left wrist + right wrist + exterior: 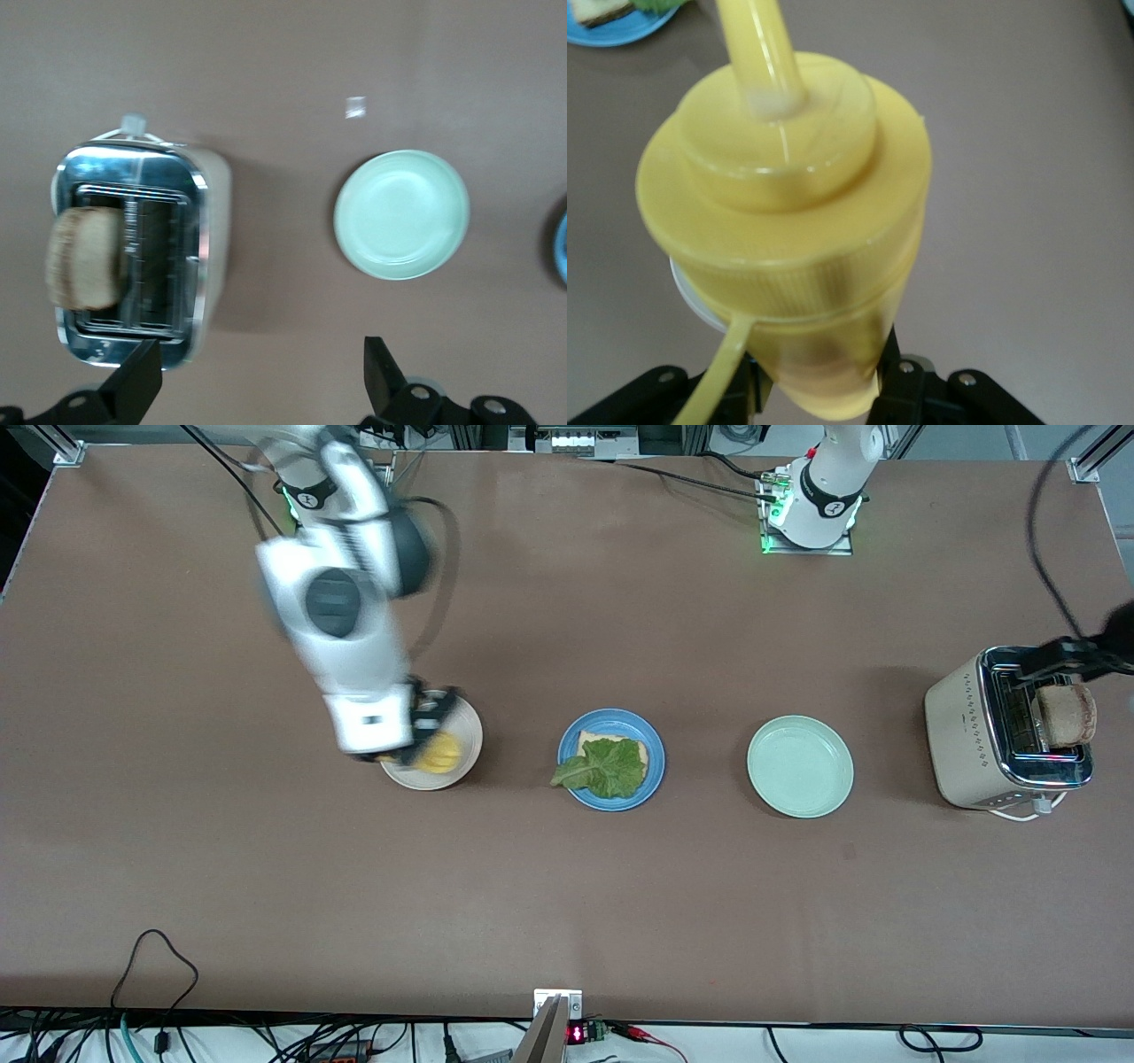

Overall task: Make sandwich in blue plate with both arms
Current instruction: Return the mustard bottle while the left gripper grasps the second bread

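Observation:
The blue plate holds one tan bread slice with a ruffled green lettuce leaf on top. A second browned bread slice stands in the slot of the toaster; it also shows in the left wrist view. My left gripper hovers over the toaster, open and empty. My right gripper is shut on a yellow squeeze bottle over the cream-white plate. The bottle fills the right wrist view, with the gripper around its body.
A pale mint-green plate lies between the blue plate and the toaster, also in the left wrist view. The blue plate's edge shows in the right wrist view. Cables lie along the table edge nearest the front camera.

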{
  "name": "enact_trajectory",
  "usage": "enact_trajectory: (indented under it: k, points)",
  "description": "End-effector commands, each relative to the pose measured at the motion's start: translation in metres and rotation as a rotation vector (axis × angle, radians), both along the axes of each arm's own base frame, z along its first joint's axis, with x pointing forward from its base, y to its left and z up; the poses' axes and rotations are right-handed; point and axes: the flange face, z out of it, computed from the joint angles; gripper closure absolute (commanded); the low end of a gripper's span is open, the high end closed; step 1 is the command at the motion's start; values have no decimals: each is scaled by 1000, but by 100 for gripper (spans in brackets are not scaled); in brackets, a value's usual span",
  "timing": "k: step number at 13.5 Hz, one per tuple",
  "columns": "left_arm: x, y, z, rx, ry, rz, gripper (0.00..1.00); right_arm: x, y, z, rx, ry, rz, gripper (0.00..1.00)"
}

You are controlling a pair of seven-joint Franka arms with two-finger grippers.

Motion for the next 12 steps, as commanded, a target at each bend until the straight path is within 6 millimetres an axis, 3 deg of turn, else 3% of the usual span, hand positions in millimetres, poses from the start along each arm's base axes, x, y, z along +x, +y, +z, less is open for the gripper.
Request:
enact_trajectory:
  k: [1, 2, 5, 8, 12]
  points:
    - [14, 76, -37, -10, 1, -68, 0, -6, -96, 17, 128, 37, 55, 100]
    - [12, 96, -54, 9, 34, -98, 0, -4, -129, 15, 183, 46, 80, 100]
    - [21, 125, -97, 28, 45, -234, 0, -2, -217, -6, 308, 24, 178, 100]
    - [13, 143, -133, -26, 87, -227, 0, -9, -290, -44, 390, -9, 258, 100]
    - [6, 158, -156, -54, 120, -204, 3, -21, -368, -116, 552, -33, 281, 100]
